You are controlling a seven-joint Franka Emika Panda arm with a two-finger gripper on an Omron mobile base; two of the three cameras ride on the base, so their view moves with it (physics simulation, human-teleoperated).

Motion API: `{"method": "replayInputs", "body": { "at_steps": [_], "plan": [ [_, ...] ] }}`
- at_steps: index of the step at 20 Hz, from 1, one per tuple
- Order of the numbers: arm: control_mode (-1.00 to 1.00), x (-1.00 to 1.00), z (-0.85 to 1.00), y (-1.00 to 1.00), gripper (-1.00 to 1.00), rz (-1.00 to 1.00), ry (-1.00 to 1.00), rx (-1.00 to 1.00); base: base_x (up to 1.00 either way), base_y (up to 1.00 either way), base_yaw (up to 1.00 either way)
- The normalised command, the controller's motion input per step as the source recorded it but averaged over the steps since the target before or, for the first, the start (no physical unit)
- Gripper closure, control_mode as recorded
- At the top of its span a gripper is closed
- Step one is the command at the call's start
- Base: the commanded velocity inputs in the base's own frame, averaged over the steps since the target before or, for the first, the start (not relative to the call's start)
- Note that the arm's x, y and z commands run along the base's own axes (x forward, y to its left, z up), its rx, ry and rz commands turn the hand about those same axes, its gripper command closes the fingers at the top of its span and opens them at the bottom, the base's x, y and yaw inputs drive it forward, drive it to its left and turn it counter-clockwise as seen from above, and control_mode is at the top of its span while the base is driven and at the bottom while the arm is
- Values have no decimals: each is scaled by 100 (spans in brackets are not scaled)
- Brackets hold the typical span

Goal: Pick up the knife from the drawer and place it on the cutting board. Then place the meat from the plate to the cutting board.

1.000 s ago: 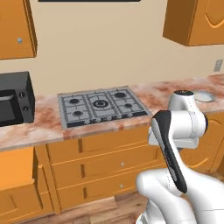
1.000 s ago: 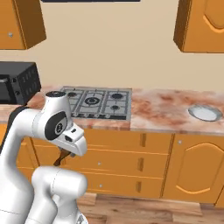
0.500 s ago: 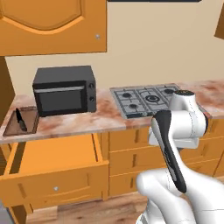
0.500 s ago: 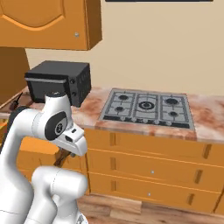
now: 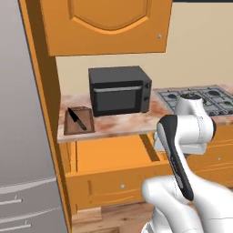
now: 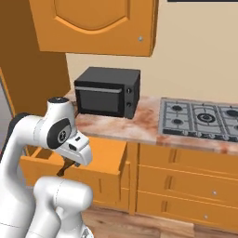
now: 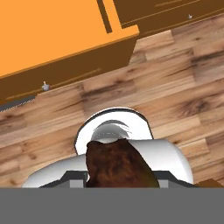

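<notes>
Brown meat lump (image 7: 119, 164) pinched in my gripper (image 7: 119, 181); slim black knife (image 5: 77, 119) lies on the dark wooden cutting board (image 5: 80, 122), orange drawer (image 5: 113, 170) open.

The dark brown wooden cutting board (image 5: 80, 121) is looking matt, the orange wooden drawer (image 5: 119, 178) smooth, the mottled pink stone counter (image 5: 119, 125) polished, the black microwave (image 5: 120, 90) glossy.

Black knife (image 5: 77, 119) on dark brown cutting board (image 5: 79, 121). Orange drawer (image 5: 116, 175), small silver knob (image 5: 122, 185). Black microwave (image 5: 119, 89). Mottled pink-brown marbled counter (image 5: 123, 125). Grey stove (image 6: 200, 116) with dark burners. Reddish-brown mottled meat (image 7: 118, 166). Brown wood-grain floor (image 7: 175, 83). Grey fridge (image 5: 22, 136).
</notes>
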Motion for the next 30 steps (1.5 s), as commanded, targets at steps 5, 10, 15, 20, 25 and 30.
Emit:
{"method": "replayInputs", "body": {
  "at_steps": [5,10,15,20,25,30],
  "plan": [
    [100,0,0,0,100,0,0,0,33,56,12],
    [100,0,0,0,100,0,0,0,53,14,14],
    [100,0,0,0,100,0,0,0,27,35,7],
    [100,0,0,0,100,0,0,0,0,58,13],
    [100,0,0,0,100,0,0,0,19,13,21],
    [100,0,0,0,100,0,0,0,7,-2,4]
  ]
}}
